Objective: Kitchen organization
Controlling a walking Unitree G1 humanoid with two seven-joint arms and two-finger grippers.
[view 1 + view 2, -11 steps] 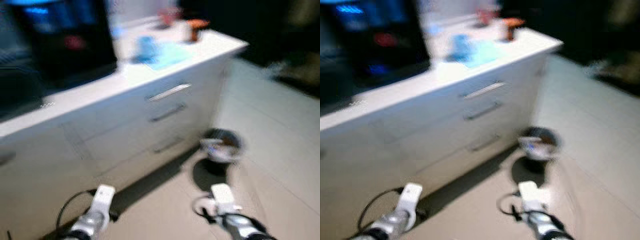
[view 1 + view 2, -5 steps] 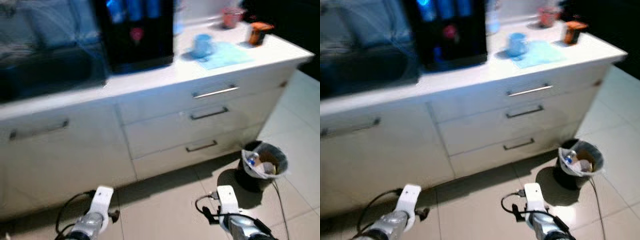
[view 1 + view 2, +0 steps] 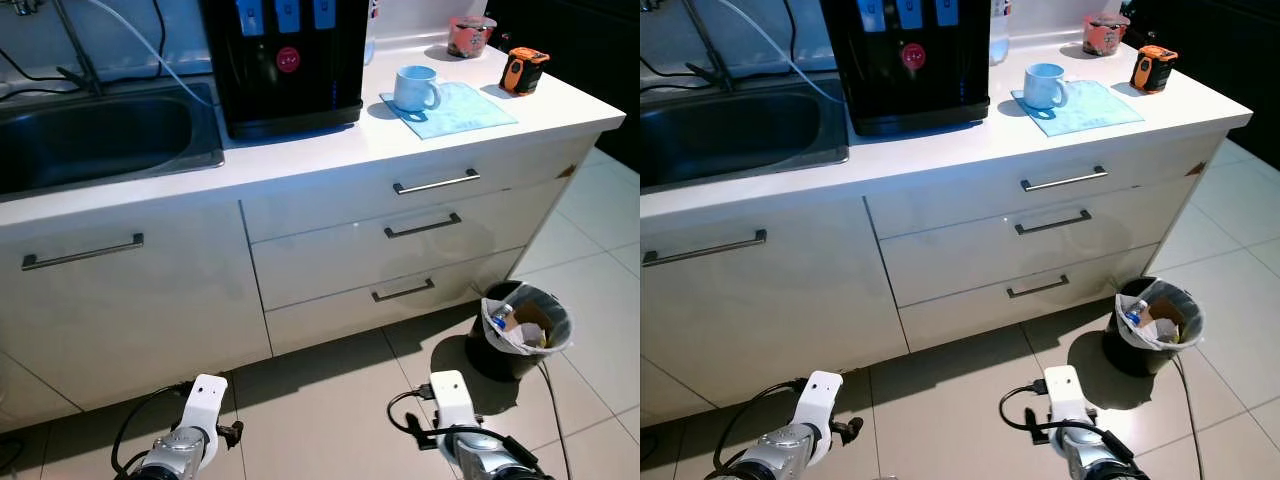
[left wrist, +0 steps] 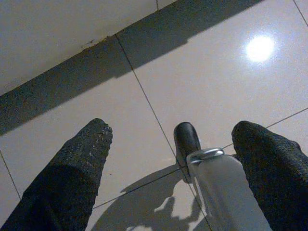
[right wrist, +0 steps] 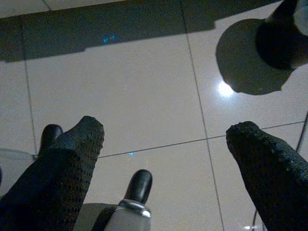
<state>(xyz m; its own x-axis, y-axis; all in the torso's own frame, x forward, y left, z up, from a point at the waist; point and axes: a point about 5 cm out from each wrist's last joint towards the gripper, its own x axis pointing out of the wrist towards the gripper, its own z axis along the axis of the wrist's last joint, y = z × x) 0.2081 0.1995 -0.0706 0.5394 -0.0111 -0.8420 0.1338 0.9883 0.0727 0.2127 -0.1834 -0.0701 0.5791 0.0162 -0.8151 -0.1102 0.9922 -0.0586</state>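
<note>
A white bench (image 3: 300, 165) with three stacked drawers (image 3: 420, 228) runs across the kitchen, and the black water dispenser (image 3: 285, 55) standing on it serves as the landmark. To the dispenser's left a steel sink (image 3: 95, 135) is sunk into the bench, with a long-handled cabinet door (image 3: 120, 290) below it. To the dispenser's right a light blue mug (image 3: 415, 88) stands upright on a light blue cloth (image 3: 450, 105); farther right, near the bench's end, sit an orange tape measure (image 3: 522, 70) and a small pinkish tub (image 3: 470, 35). On the tiled floor (image 3: 330, 400), down and to the right of the dispenser, a black bin (image 3: 525, 330) lined with a bag holds rubbish. Both arms hang low over the floor in front of the cabinets. The left pincer (image 4: 173, 159) is spread wide and holds nothing, with bare tile between its fingers (image 4: 82, 163). The right pincer (image 5: 163, 159) is likewise wide open and empty, the bin's shadow ahead of it.
</note>
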